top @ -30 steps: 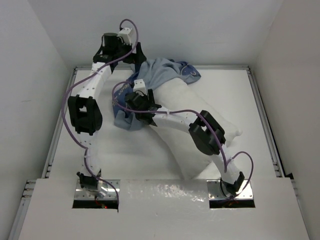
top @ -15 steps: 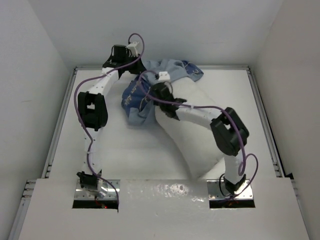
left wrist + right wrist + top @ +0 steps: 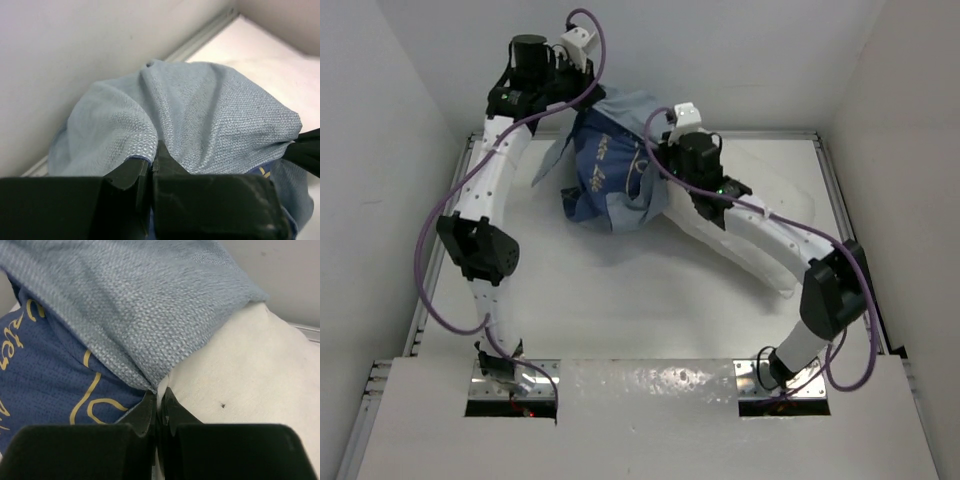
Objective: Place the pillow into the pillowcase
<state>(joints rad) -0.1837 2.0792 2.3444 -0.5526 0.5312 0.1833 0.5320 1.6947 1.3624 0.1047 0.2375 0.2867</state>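
The left claw [image 3: 152,157] is pinching a fold of the pillowcase [image 3: 210,115], its fingers pressed together on the pale grey-blue cloth. The cloth is bunching up just beyond the tips and spreading off to the claw's right. The right claw [image 3: 159,395] is also clamping the pillowcase, with its fingers closed tight on the hem. Navy cloth with yellow script is hanging to this claw's left. The pillow [image 3: 240,375] is lying just ahead and to its right, touching the hem. Between the two claws the pillowcase is draping down toward the bench [image 3: 620,300].
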